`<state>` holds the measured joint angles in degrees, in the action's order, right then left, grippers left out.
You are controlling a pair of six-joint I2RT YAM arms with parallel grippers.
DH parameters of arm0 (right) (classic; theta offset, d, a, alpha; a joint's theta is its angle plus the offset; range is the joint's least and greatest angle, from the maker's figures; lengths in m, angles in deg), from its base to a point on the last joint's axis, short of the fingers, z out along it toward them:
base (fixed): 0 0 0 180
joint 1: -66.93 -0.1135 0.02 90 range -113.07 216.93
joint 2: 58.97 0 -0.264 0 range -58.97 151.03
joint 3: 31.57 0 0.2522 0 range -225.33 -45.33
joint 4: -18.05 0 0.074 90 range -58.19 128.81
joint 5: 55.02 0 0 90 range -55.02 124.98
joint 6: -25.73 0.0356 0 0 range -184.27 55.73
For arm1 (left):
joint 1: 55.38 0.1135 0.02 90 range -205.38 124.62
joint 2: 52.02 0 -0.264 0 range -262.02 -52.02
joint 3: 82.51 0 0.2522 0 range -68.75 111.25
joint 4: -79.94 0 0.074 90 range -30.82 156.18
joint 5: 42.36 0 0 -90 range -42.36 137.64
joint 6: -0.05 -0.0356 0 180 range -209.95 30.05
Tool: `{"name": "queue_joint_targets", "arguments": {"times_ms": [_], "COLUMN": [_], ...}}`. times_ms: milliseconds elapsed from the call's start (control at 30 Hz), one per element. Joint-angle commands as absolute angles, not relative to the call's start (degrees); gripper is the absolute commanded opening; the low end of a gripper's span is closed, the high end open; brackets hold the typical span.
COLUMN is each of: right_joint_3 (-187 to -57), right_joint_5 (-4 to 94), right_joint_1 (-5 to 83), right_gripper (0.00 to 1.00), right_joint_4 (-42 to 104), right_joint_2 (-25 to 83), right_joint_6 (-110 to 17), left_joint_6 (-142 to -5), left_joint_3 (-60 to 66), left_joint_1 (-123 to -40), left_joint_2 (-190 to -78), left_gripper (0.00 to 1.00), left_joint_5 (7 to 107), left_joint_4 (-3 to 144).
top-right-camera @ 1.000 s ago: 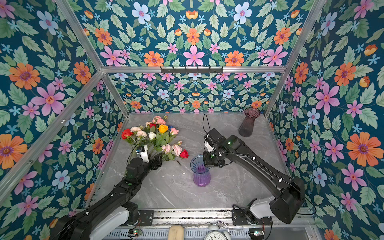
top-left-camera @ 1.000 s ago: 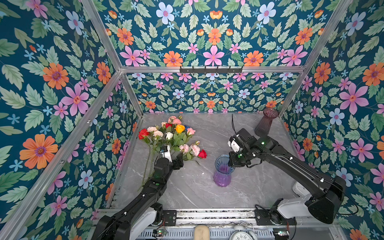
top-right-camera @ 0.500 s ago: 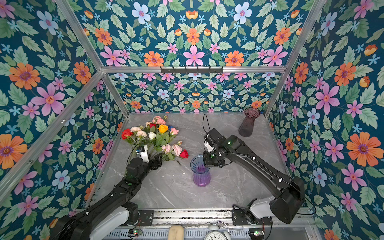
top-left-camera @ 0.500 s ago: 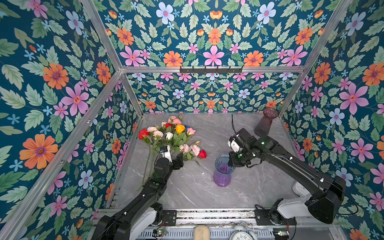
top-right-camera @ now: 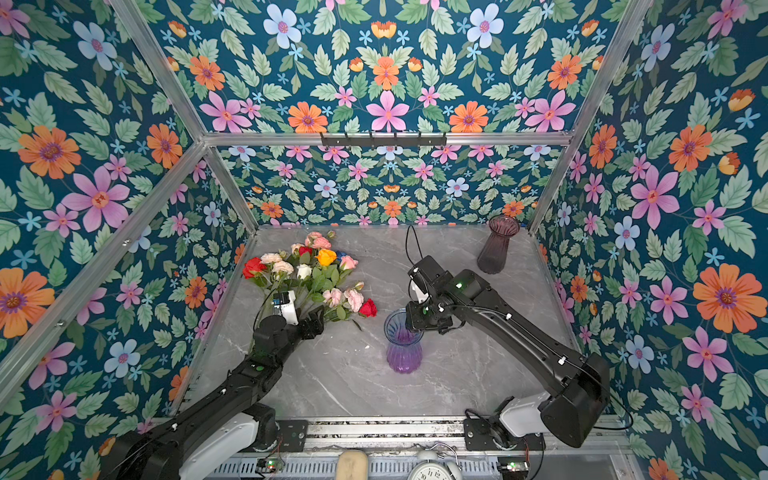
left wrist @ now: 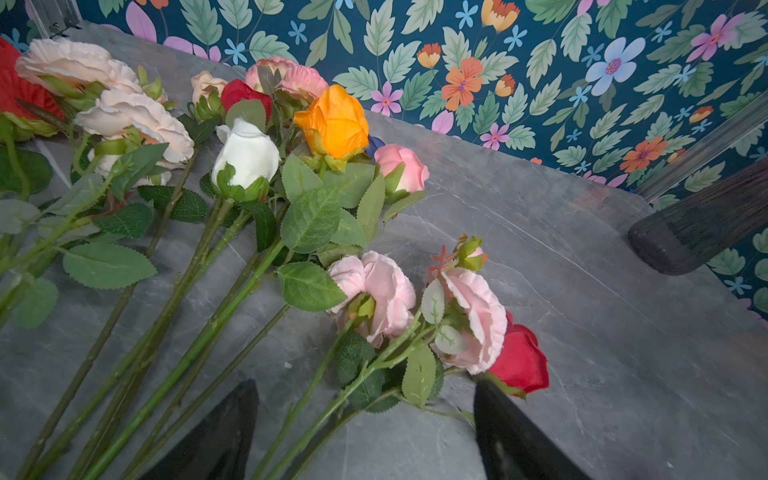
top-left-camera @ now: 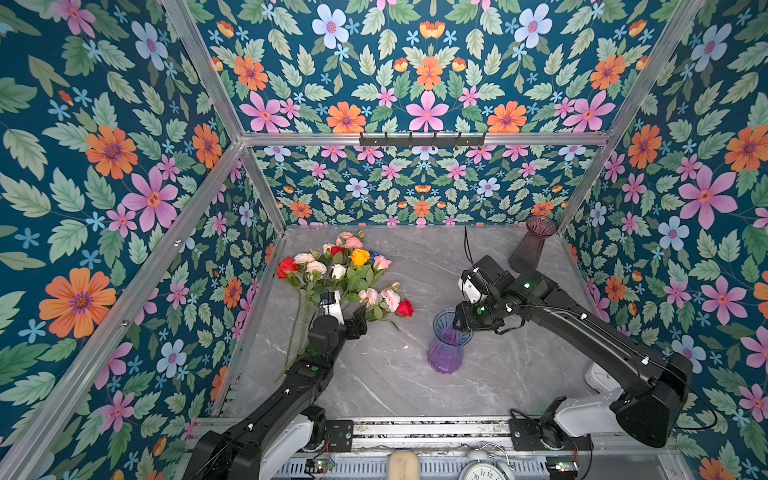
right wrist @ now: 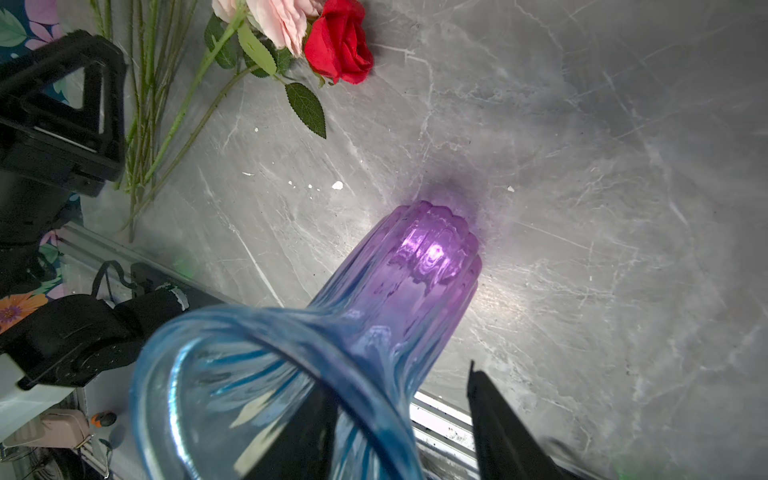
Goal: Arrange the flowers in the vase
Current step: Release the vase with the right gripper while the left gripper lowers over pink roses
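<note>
Flowers: a loose fan lying flat on the bench, back left. Blooms point toward the back wall and the green stems run forward under the left arm. Colours seen: red, peach, pink, white, orange.
Red rose: outermost bloom of the fan, nearest the vase yet apart from it.
Vase: ribbed glass, blue at the flared mouth, purple at the foot. Upright mid-bench, to the right of the flowers.
Left fingers: wide apart, low over the stems of the pale pink blooms. Those stems pass between them, unclamped. Contact with the bench: cannot tell.
Right fingers: apart, straddling the vase's rim, one inside the mouth and one outside. A gap shows between the outer one and the glass.
Dark vase: smoky purple, upright in the back right corner, well apart from both arms.
Walls: flower-print wallpaper on three sides.
Front edge: a clock face below the bench rail.
</note>
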<state>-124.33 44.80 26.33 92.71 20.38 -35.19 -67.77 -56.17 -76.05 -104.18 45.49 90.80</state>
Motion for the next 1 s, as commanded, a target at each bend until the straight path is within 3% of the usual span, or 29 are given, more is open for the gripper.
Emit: {"name": "queue_joint_targets", "arguments": {"times_ms": [0,167,233,367,467,600,667,833,967], "right_joint_3": [-127.5,-135.4,-137.4,-135.0,-129.2,-122.5,-120.0,-114.6,-112.6], "right_joint_5": [42.2,38.6,36.0,33.3,38.8,46.2,46.2,47.1,48.5], "right_joint_1": [26.3,26.3,26.3,28.2,34.4,41.7,41.9,41.9,42.0], "right_gripper": [0.61,0.61,0.60,0.60,0.58,0.57,0.57,0.57,0.57], "right_joint_4": [95.2,98.4,98.6,94.9,90.2,86.9,86.2,83.5,81.7], "right_joint_2": [19.5,17.7,15.3,7.9,2.1,-1.9,-3.1,-5.1,-5.6], "right_joint_6": [-37.2,-39.4,-39.4,-38.4,-37.2,-36.8,-37.1,-36.9,-36.6], "left_joint_6": [-66.1,-64.7,-64.7,-64.1,-63.2,-63.2,-63.2,-64.1,-64.8], "left_joint_3": [-57.0,-55.8,-54.4,-51.0,-48.6,-45.2,-44.3,-43.9,-40.9], "left_joint_1": [-76.0,-76.0,-76.0,-76.1,-76.1,-76.3,-76.5,-77.9,-77.9], "left_joint_2": [-104.8,-111.5,-113.3,-115.0,-117.9,-122.4,-122.9,-121.8,-125.9], "left_gripper": [1.00,0.98,0.84,0.70,0.66,0.51,0.52,0.65,0.63], "left_joint_5": [44.4,44.2,44.3,44.5,43.9,44.9,45.3,46.6,46.6], "left_joint_4": [93.4,95.5,93.8,87.8,83.9,79.9,78.7,76.6,73.8]}}
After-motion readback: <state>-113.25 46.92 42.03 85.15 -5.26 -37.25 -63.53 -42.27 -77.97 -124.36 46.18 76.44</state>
